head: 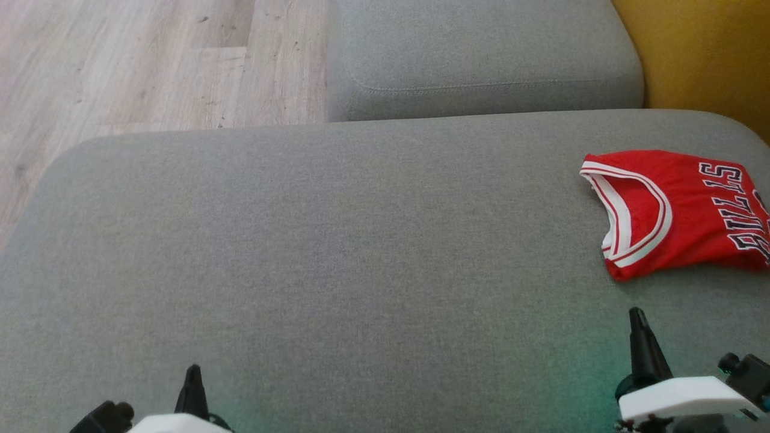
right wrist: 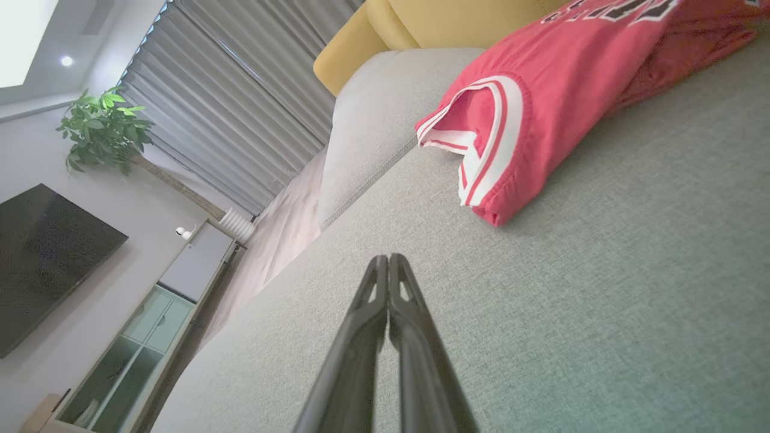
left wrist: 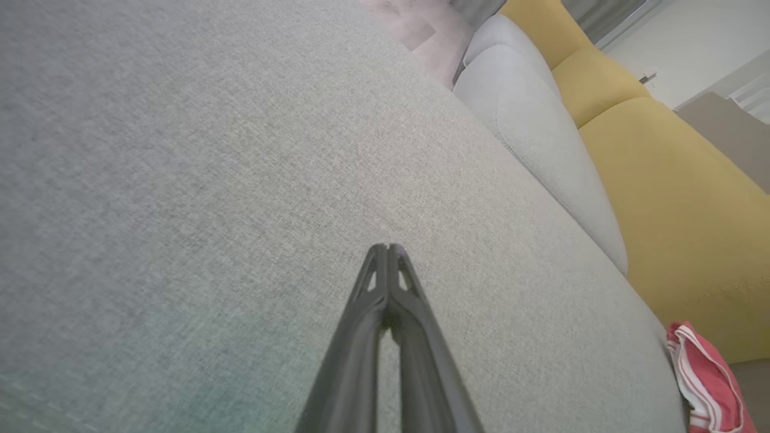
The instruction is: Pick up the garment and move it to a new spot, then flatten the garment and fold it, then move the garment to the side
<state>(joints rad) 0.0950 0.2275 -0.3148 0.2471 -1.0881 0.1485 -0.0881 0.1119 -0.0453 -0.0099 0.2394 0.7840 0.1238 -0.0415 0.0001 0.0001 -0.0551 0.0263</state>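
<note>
Red jersey [head: 680, 216]: likely light, limp, slippery | you'd pinch its near folded corner | left claw [head: 194, 371], right claw [head: 636, 316]: tips together, empty

A folded red garment [head: 680, 210] lies on the grey cushion's [head: 337, 252] right side.

This is a home living room. A wide grey couch [head: 361, 240] with yellow cushions [left wrist: 674, 198] stands on a pale wood floor [head: 120, 72] at ten o'clock. In the right wrist view, a television [right wrist: 42, 264] hangs at nine o'clock above a glass-fronted cabinet [right wrist: 150, 319]. A potted plant [right wrist: 102, 129] and grey curtains [right wrist: 240, 108] stand at eleven o'clock.
</note>
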